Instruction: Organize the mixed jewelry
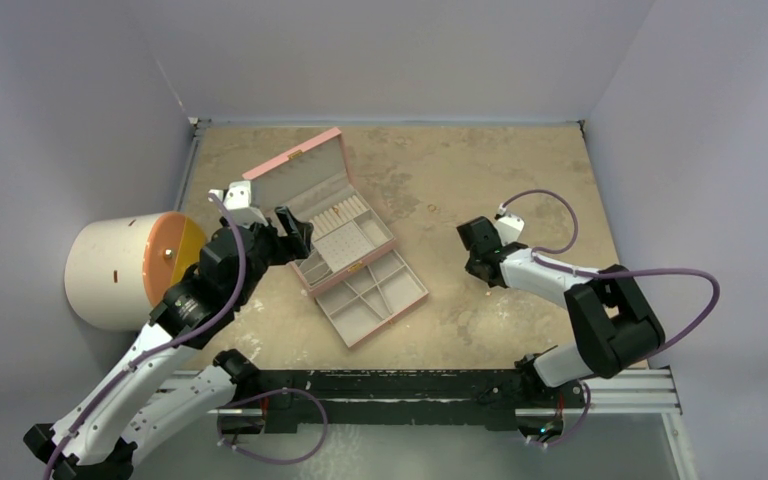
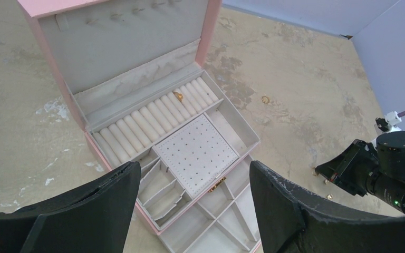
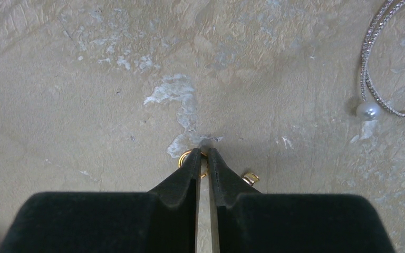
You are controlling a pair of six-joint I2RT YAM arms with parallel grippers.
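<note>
My right gripper point(image 3: 203, 152) is down at the table, its jaws almost closed on the rim of a small gold ring point(image 3: 182, 157). A second small gold piece point(image 3: 251, 178) lies just right of the fingers. In the top view this gripper point(image 1: 475, 255) is right of the pink box point(image 1: 290, 165). My left gripper point(image 2: 192, 166) is open and empty, hovering at the open box's point(image 2: 211, 31) left edge. One gold ring point(image 2: 178, 95) sits on the box's ring rolls. Another gold ring point(image 2: 265, 99) lies on the table beyond the box. Tiny gold pieces point(image 2: 329, 196) lie near the right gripper.
A thin sparkling bangle with a pearl point(image 3: 368, 110) lies on the table right of the right gripper. A white cylinder with an orange face point(image 1: 125, 270) stands at the left edge beside the left arm. Walls enclose the table on three sides.
</note>
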